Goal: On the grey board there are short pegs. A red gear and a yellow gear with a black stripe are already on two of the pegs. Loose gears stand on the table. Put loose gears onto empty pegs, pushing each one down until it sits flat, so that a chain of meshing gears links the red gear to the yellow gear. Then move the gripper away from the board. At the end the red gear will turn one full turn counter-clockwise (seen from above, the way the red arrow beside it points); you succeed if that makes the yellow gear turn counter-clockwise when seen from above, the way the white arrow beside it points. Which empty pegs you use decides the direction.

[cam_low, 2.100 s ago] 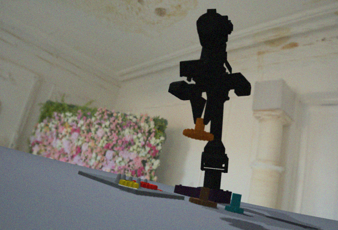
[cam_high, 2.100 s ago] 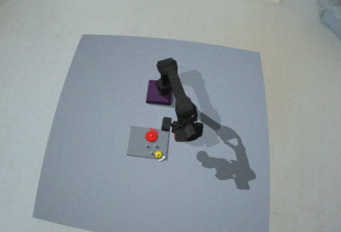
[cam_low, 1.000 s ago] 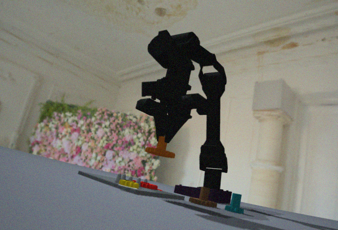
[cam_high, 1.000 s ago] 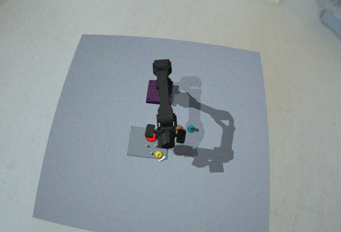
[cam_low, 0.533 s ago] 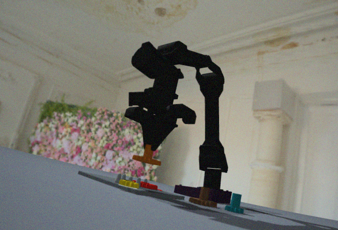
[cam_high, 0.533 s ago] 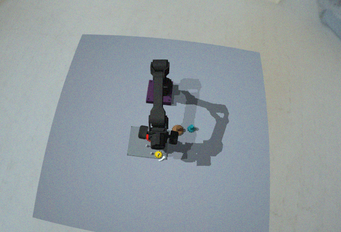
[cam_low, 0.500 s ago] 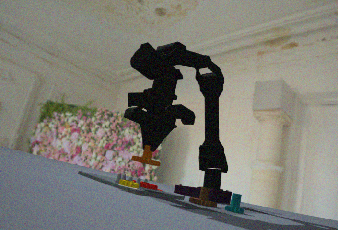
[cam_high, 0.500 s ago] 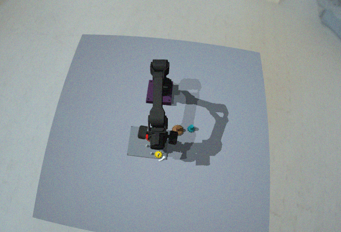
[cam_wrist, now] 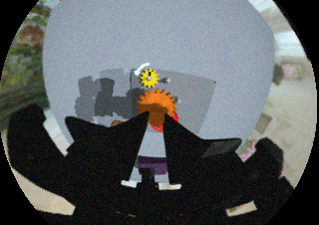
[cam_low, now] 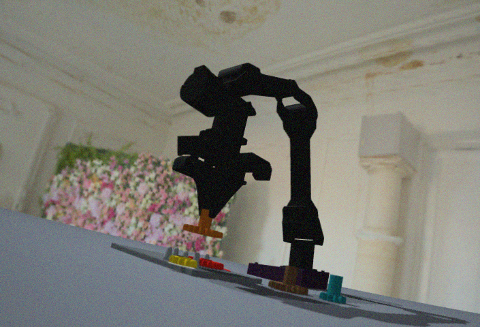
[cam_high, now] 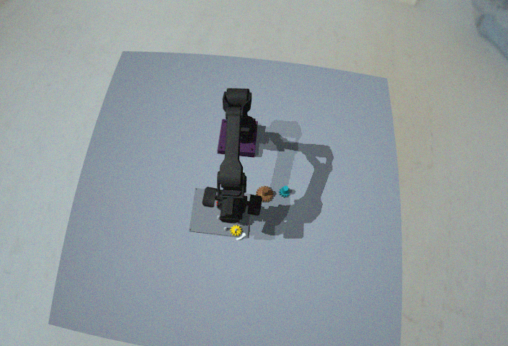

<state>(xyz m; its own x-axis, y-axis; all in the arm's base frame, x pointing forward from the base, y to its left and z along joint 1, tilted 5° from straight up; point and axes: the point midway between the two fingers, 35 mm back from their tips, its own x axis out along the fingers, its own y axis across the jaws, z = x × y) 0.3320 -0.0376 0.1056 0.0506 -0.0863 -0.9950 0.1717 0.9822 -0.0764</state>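
Observation:
My gripper (cam_low: 205, 212) (cam_wrist: 156, 115) is shut on the hub of an orange gear (cam_low: 203, 230) (cam_wrist: 158, 100). It holds the gear level, well above the grey board (cam_high: 205, 220) (cam_low: 132, 251) (cam_wrist: 201, 93). The yellow gear (cam_high: 237, 231) (cam_low: 182, 261) (cam_wrist: 149, 78) and the red gear (cam_low: 211, 263) sit on the board; the arm hides most of the red one in the top view. Short grey pegs stand between and beside them, partly hidden. A brown gear (cam_high: 264, 193) (cam_low: 289, 283) and a small teal gear (cam_high: 284, 191) (cam_low: 333, 291) stand on the table.
The purple arm base (cam_high: 225, 144) (cam_low: 263, 272) (cam_wrist: 152, 165) stands behind the board. The white arrow (cam_high: 241, 236) (cam_wrist: 142, 68) lies beside the yellow gear. The two loose gears stand beside the board, right of it in the top view.

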